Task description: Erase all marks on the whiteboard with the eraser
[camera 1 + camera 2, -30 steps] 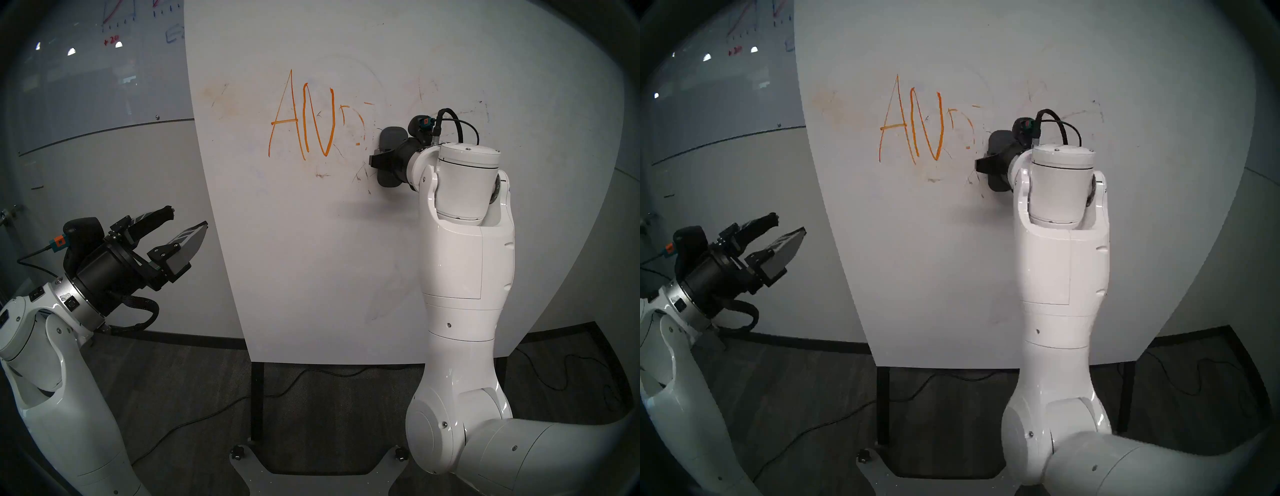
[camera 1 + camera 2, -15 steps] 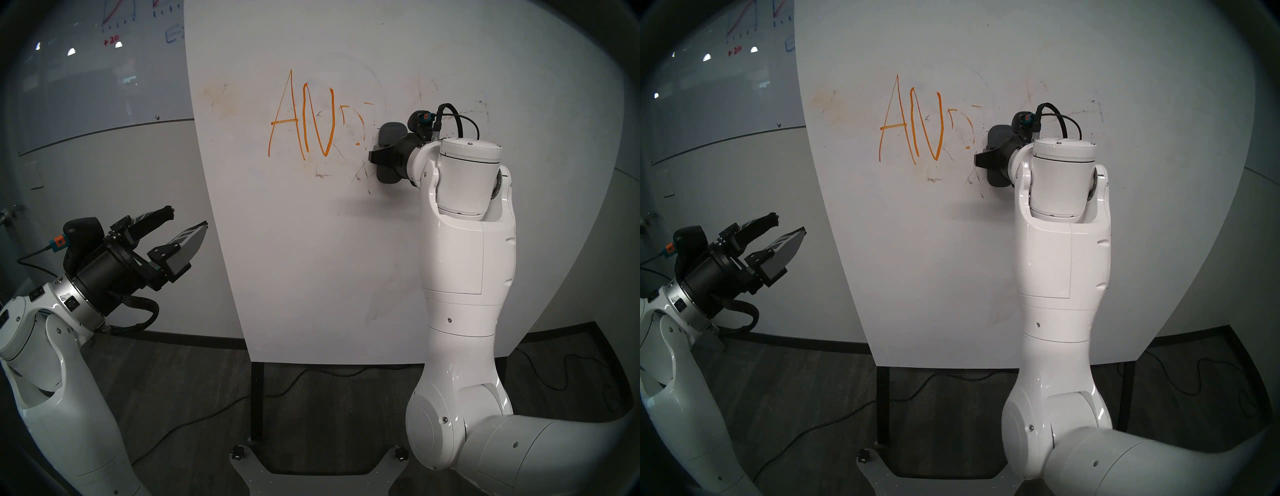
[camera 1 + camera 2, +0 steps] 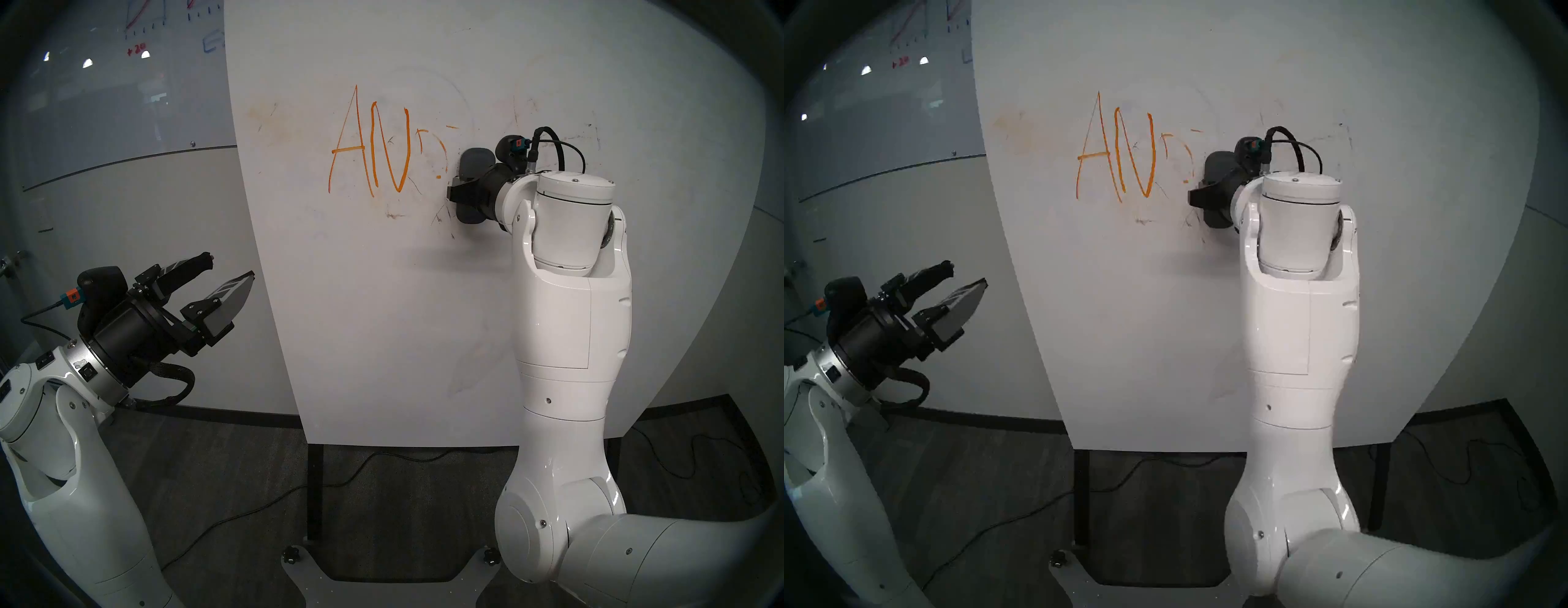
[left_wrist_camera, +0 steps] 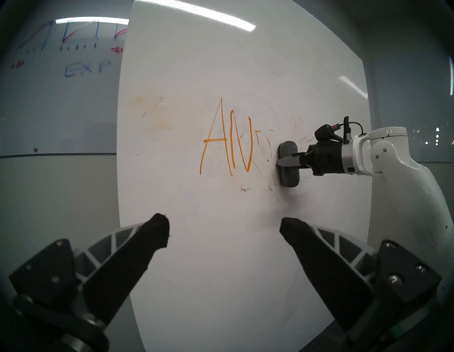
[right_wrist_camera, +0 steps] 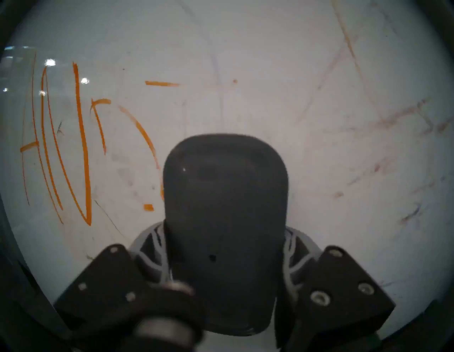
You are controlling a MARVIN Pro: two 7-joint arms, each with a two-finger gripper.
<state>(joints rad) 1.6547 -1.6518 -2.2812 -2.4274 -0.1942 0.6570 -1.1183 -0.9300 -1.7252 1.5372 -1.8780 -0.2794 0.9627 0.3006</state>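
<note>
At the far left the left gripper (image 3: 231,267) hangs with its jaws spread and nothing between them, short of the whiteboard's (image 3: 382,318) left edge; on the board the orange marks (image 3: 369,148) show a whole A and N, then only scraps of the next letters. Just right of those scraps the right gripper (image 4: 282,162) pinches the upright dark grey eraser (image 4: 289,164) across its middle, its face flat against the board.

Right tool (image 3: 1202,199) clamping eraser (image 3: 1216,193) against whiteboard (image 3: 1123,318), beside orange marks (image 3: 1119,153)
</note>
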